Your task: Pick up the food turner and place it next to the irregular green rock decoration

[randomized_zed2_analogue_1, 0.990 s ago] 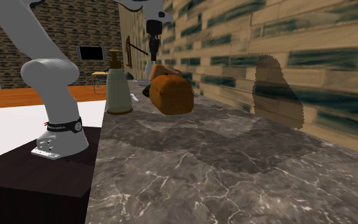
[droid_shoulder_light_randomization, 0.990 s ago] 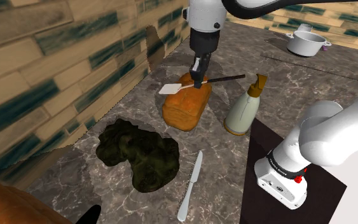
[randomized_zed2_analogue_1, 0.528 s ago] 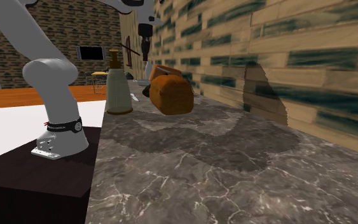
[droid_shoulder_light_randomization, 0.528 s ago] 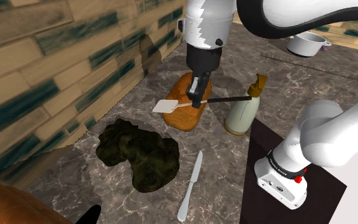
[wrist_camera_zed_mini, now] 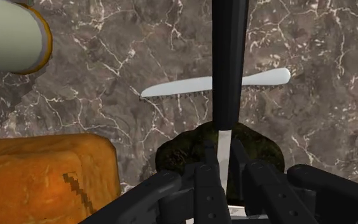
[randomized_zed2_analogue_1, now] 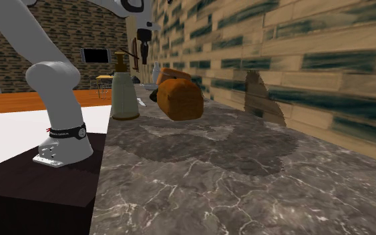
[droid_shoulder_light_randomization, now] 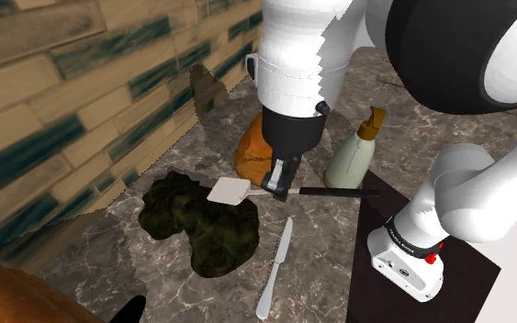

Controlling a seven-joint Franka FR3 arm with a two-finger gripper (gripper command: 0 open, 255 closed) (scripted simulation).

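Kitchen desk, mid-task: the black tool (droid_shoulder_light_randomization: 282, 187) is clamped on the thin neck of the food turner (droid_shoulder_light_randomization: 228, 191), fingers pressed against it from both sides (the wrist view shows the metal strip pinched between them). The turner lies level in the grip. In the shoulder view its white blade points to 9 o'clock and its black handle to 3 o'clock. The blade overlaps the top edge of the dark green rock (droid_shoulder_light_randomization: 201, 225), which sits on the marble desk (droid_shoulder_light_randomization: 320, 229) at the tool's 8 o'clock. A bread loaf (droid_shoulder_light_randomization: 252, 156) is at 11 o'clock, a pale bottle (droid_shoulder_light_randomization: 353, 156) at 2 o'clock and a table knife (droid_shoulder_light_randomization: 277, 266) at 6 o'clock.
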